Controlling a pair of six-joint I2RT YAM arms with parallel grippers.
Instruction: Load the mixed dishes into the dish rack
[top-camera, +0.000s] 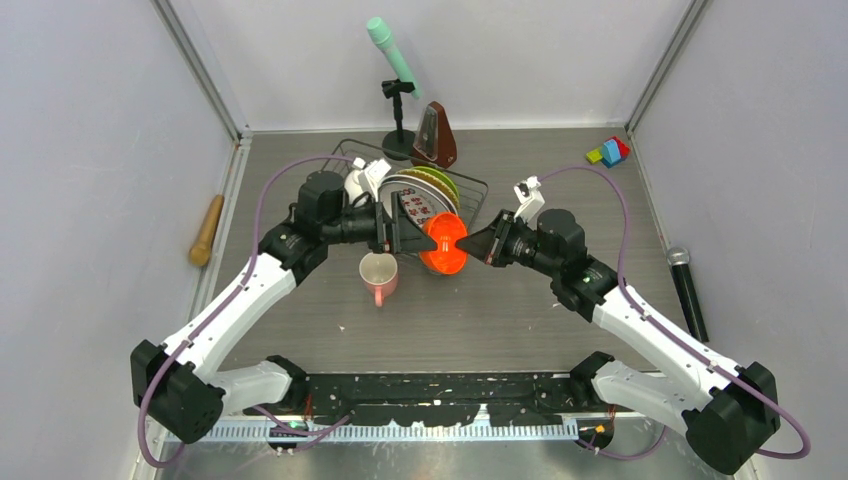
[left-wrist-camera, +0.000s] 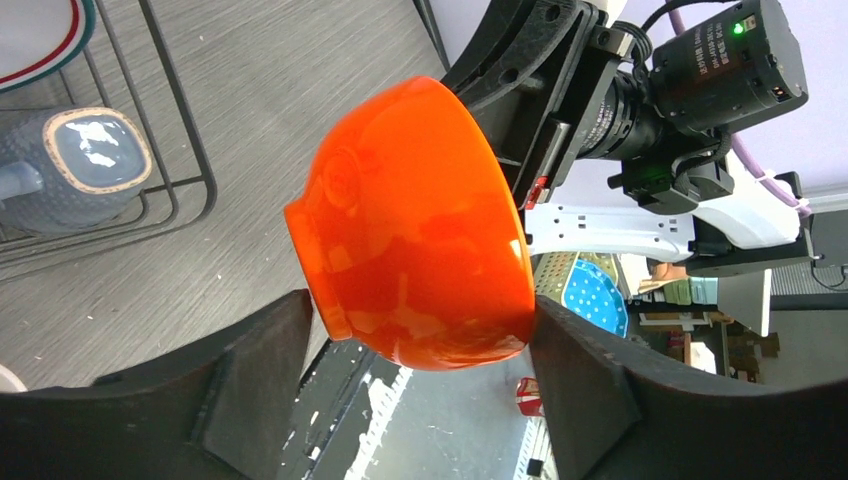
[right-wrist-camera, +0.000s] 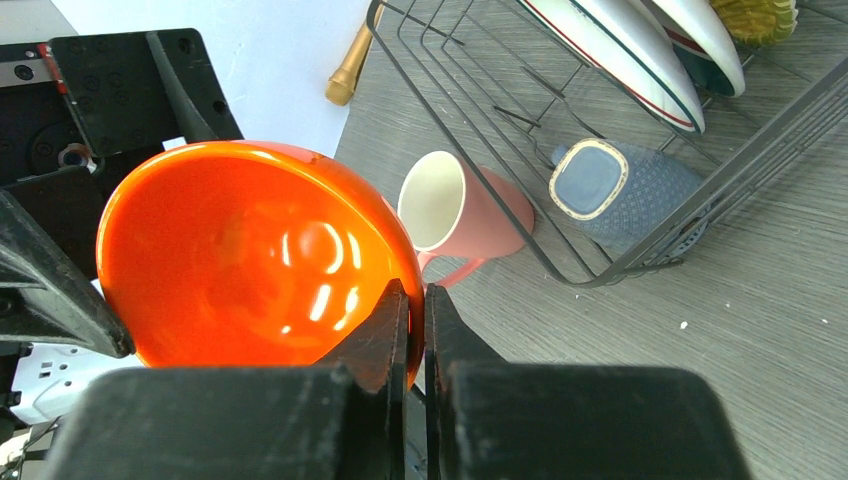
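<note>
The orange-red bowl (top-camera: 443, 243) (left-wrist-camera: 420, 220) (right-wrist-camera: 250, 250) hangs on its side above the table, just in front of the dish rack (top-camera: 472, 186) (right-wrist-camera: 480, 150). My right gripper (top-camera: 482, 246) (right-wrist-camera: 417, 300) is shut on its rim. My left gripper (top-camera: 412, 236) (left-wrist-camera: 422, 312) spans it, one finger at the foot and one at the rim, both touching. The rack holds the white teal-rimmed plate (top-camera: 415, 206), the lime-green plate (top-camera: 447, 184), the white bowl (top-camera: 358, 184) and the small grey-blue mug (left-wrist-camera: 85, 165) (right-wrist-camera: 620, 190). The pink mug (top-camera: 378, 276) (right-wrist-camera: 470, 210) is on the table to the left of the bowl.
A teal microphone on a stand (top-camera: 398, 80) and a brown metronome (top-camera: 436, 138) are behind the rack. A wooden rolling pin (top-camera: 207, 230) lies at the left wall, a black microphone (top-camera: 686, 290) at the right wall, and coloured blocks (top-camera: 608, 152) in the far right corner.
</note>
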